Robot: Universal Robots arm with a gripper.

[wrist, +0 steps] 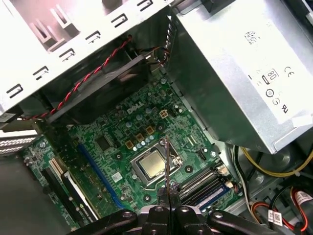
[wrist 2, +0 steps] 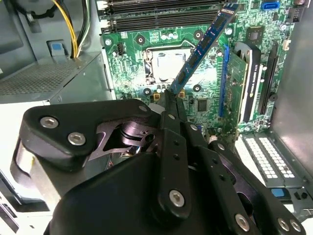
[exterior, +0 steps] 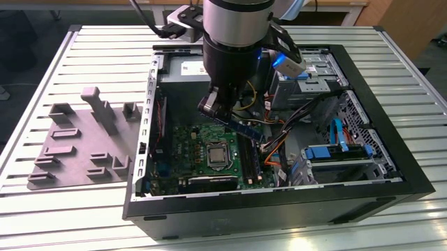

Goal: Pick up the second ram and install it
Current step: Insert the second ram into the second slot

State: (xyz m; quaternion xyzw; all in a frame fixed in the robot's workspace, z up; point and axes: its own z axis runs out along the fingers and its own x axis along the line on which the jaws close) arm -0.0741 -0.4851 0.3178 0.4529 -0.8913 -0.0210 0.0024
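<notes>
Slatted table [exterior: 70,219]. Open computer case [exterior: 279,209] on it. Green motherboard [exterior: 183,140] inside case. Gripper [wrist 2: 172,102]: fingers clamped on one end of second ram [wrist 2: 205,46]. Ram tilted, airborne over motherboard, above CPU socket [wrist 2: 161,63].

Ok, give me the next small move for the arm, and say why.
Probably carry the second ram sideways toward the memory slots while levelling it. The gripper holds it by one end, tilted, above the board near the processor socket, and it is not lined up with any slot.
</notes>
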